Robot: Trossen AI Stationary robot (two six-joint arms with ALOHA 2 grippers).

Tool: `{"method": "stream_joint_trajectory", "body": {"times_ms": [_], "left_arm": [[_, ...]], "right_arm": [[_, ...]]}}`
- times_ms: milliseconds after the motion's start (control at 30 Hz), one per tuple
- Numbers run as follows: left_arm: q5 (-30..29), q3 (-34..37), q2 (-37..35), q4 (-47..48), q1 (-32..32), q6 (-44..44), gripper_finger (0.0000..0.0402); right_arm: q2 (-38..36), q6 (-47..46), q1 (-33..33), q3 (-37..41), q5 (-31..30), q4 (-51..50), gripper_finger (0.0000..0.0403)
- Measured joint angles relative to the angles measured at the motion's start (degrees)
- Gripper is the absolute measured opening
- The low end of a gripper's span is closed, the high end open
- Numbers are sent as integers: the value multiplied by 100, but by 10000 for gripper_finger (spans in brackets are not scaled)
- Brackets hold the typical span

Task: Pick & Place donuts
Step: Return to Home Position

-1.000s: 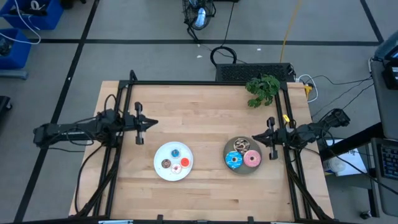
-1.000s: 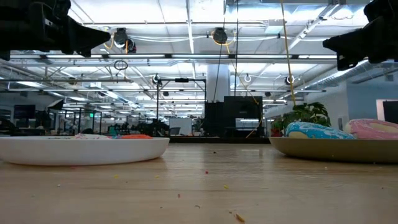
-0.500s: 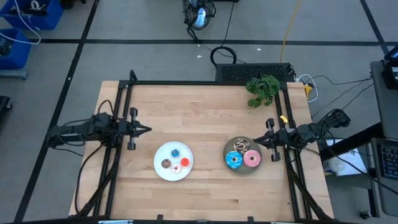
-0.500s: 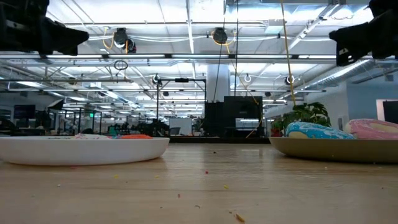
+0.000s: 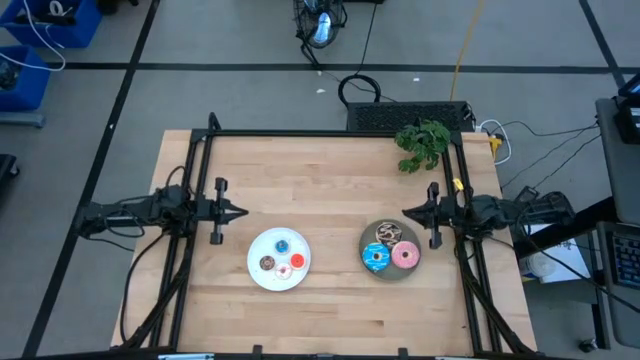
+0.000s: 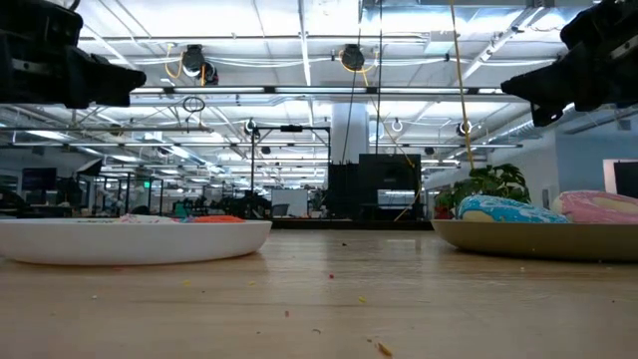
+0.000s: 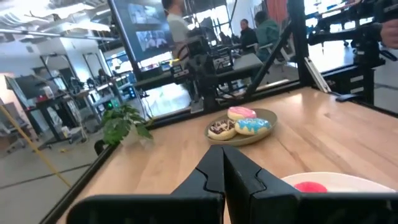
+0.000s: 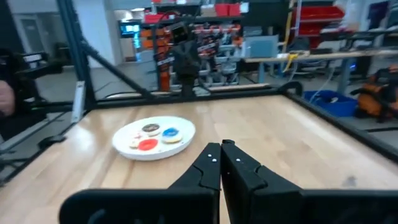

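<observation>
Your left gripper [image 5: 240, 211] hovering left of white plate [image 5: 258, 248], fingers pinched together, right gripper [image 5: 406, 212] likewise beside grey plate [image 5: 391, 276], donuts [image 5: 405, 255] lying on both.

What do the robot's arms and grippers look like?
The left arm and right arm are thin, jointed and nearly black, with dark cables looping beside them. The left gripper and right gripper each have a short crossbar and two black wedge-shaped fingers that taper to a tip.
</observation>
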State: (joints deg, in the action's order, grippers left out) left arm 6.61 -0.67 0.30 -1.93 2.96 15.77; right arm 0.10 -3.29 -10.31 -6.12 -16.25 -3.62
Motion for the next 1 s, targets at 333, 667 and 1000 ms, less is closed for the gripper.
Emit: {"method": "stream_joint_trajectory", "body": {"times_ms": [333, 667, 1000], "left_arm": [[-33, 0, 64, 20, 0, 0, 0], [-541, 4, 221, 63, 2, -244, 0], [-615, 2, 241, 111, 0, -383, 5]], "right_arm": [[236, -3, 760, 506, 864, 594, 0], [332, 55, 1119, 515, 1036, 614, 0], [328, 250, 1146, 522, 1338, 794, 0]]}}
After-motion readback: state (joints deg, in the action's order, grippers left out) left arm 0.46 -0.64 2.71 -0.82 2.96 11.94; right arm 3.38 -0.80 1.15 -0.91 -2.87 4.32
